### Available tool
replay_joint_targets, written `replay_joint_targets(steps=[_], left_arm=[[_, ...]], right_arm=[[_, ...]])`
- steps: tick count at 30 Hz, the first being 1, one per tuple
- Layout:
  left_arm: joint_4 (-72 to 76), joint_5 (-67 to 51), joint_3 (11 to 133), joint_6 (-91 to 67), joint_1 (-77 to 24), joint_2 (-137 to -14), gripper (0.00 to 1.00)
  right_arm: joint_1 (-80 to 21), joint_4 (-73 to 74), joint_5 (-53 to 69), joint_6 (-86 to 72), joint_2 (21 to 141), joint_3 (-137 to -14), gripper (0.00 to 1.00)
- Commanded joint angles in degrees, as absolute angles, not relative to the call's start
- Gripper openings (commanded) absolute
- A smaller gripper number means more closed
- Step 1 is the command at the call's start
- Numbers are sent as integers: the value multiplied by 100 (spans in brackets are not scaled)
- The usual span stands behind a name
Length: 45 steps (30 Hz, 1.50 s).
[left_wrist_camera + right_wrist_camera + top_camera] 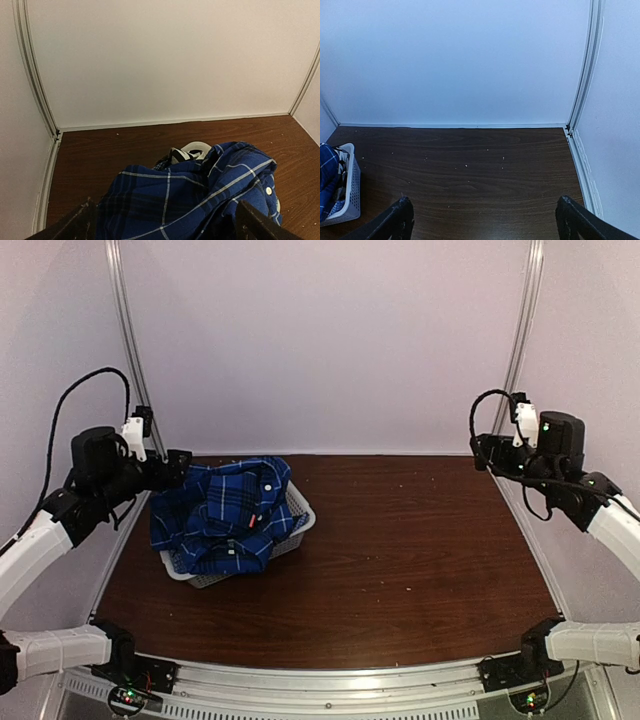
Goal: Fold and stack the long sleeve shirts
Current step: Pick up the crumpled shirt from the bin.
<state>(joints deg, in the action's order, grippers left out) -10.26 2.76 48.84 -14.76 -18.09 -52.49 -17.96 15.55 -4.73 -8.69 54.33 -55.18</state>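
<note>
Nothing is folded yet: the blue shirt (228,518) lies crumpled in the basket (301,519) with the checked shirt (176,155) peeping out beneath, while the left gripper (179,464) and the right gripper (483,451) are wide open and empty.

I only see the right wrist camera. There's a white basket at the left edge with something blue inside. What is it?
Observer: A crumpled blue plaid shirt, heaped in the white mesh basket and spilling over its left side.
Operator: Anything else in there?
Observer: A bit of black-and-white checked fabric peeks out behind it in the left wrist view.
Operator: Is the other arm holding it?
Observer: No, the left gripper hangs open just over the heap.
</note>
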Motion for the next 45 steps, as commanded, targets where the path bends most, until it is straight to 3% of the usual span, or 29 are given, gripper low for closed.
replay_joint_targets(steps=[1,21,32,36,43,45], left_arm=[[-606,253,4815,-1532,-1842,-5258,98],[-556,-841,4902,-1292,-1951,-5572,98],[-1683,-533,5711,-1167,-2633,-6808,96],[-1962,-593,5807,-1121,-2735,-7169,76],[-1782,-1537,6022,-1257,-2848,-7315,16],[-1407,-1947,6135,-1510,-2963,-7288,5]], right_arm=[[-1744,1416,-379,-786,5436,-5424,100],[-1740,1677,-374,-857,5723,-5538,100],[-1747,1649,-201,-896,5972,-5514,100],[-1749,1643,-166,-901,5960,-5483,100],[-1746,1649,-62,-910,5883,-5485,100],[-1749,1621,-15,-919,5865,-5500,100]])
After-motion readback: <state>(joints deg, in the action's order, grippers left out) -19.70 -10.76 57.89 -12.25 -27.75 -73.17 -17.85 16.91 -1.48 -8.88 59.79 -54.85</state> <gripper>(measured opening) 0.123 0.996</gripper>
